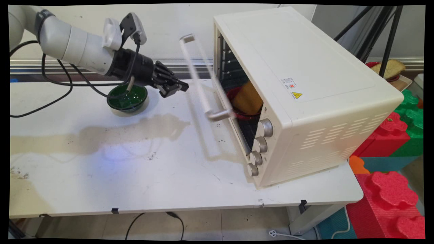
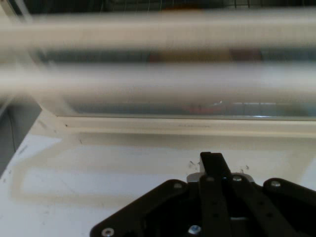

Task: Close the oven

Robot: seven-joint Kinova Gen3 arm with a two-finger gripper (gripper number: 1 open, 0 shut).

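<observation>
My gripper [image 1: 182,87] is shut with nothing in it and hovers just left of the cream toaster oven [image 1: 305,84]. The oven's glass door is partly open and blurred; its handle bar [image 1: 200,78] stands a short way to the right of my fingertips, not touching them. Inside the oven a yellow-brown piece of food [image 1: 248,99] rests in a red dish [image 1: 239,114]. In the hand view my gripper [image 2: 213,159] points at the door's lower frame [image 2: 187,126], and the handle bar [image 2: 158,79] smears across the picture above it.
A green bowl [image 1: 130,100] sits on the table under my wrist. Several knobs [image 1: 259,145] line the oven's front. Red and green foam blocks [image 1: 390,189] stand off the table's right end. A tripod [image 1: 386,34] and a tray with bread [image 1: 390,67] are behind the oven.
</observation>
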